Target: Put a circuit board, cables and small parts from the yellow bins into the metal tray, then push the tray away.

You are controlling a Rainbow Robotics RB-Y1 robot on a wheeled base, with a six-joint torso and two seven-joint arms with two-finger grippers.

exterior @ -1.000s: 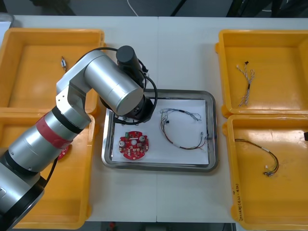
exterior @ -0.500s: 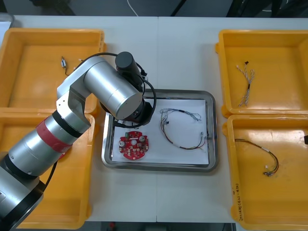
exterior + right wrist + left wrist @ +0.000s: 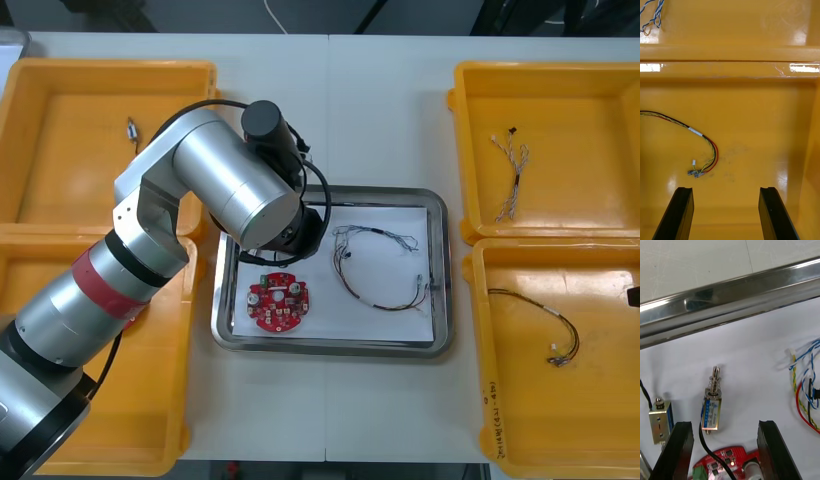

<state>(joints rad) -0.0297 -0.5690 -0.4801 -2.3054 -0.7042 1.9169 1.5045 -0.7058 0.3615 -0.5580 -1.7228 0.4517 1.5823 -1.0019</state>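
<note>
My left gripper stands open low over the white-lined metal tray, near its back left corner. Between its fingers a small metal part lies loose on the liner, with a black lead trailing from it. A second small metal part lies just outside one finger. A round red circuit board and a tangle of cables rest in the tray. In the front view the left arm covers its own gripper. My right gripper hangs open inside the near right yellow bin, apart from a red and yellow cable.
The far right bin holds a twisted blue and white cable. A small metal part lies in the far left bin. Another red board peeks out under the left arm in the near left bin. Bare table lies beyond the tray.
The left gripper has gone from shut to open, and its arm has shifted slightly over the tray's back left corner. The board and cables in the tray have not moved.
</note>
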